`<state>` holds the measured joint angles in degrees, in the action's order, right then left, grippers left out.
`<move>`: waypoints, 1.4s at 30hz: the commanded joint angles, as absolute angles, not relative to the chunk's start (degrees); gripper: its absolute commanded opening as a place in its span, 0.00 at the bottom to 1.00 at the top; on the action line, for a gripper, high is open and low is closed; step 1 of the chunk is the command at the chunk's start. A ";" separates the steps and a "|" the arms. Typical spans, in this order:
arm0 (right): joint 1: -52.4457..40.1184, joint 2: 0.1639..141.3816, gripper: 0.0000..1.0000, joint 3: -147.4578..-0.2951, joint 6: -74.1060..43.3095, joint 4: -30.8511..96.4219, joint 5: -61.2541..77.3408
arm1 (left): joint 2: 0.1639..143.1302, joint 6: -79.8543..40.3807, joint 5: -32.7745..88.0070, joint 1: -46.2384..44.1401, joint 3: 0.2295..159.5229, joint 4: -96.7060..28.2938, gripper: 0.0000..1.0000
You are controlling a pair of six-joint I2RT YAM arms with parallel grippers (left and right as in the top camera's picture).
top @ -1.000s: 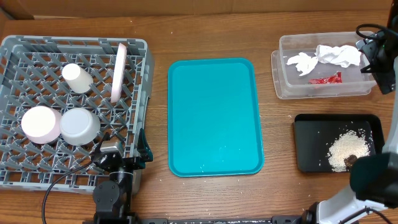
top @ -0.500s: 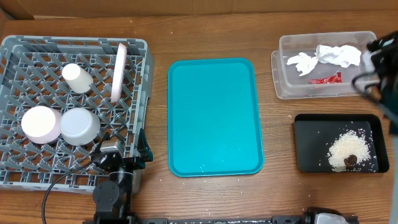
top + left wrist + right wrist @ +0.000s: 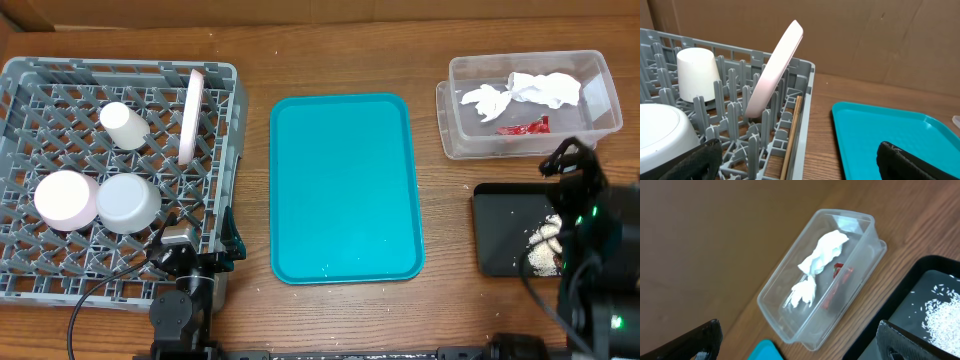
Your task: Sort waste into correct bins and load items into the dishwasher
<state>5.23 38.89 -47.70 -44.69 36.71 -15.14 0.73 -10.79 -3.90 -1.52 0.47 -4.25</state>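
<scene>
Plate [image 3: 772,70] stands on edge in rack [image 3: 100,68], near cup [image 3: 124,125] and bowls [image 3: 128,203]; tissue [image 3: 530,90] and wrapper [image 3: 524,127] in tub [image 3: 455,145], rice [image 3: 945,325] in black tray [image 3: 495,240]. Left gripper [image 3: 800,161] and right gripper [image 3: 800,340]: jaws apart, empty. Plate (stiff, glossy, likely breakable) would suit a rim grip.

A staged robotics test bench is indicated rather than a real kitchen: a bare wooden table [image 3: 440,60] is backed by plain cardboard sheets [image 3: 880,35], and a robot arm base [image 3: 185,305] with a loose black cable [image 3: 72,328] is fixed at its front edge. Kitchen work is only imitated, with a grey dish rack [image 3: 30,75], a teal tray [image 3: 345,190], a clear tub [image 3: 520,148] and a black tray [image 3: 500,235] laid out across it.
</scene>
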 commanded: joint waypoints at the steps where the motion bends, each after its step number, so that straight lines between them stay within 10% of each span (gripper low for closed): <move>1: 4.10 34.33 1.00 -44.10 -40.12 36.05 -14.44 | 0.21 -10.70 -4.45 -1.85 0.27 -4.05 1.00; 33: 0.32 5.30 1.00 -28.27 -35.22 42.22 -15.53 | 0.21 -10.70 -4.45 -1.85 0.27 -4.05 1.00; 42: 0.32 3.68 1.00 -21.74 -17.61 27.44 -3.51 | 0.21 -10.70 -4.45 -1.85 0.27 -4.05 1.00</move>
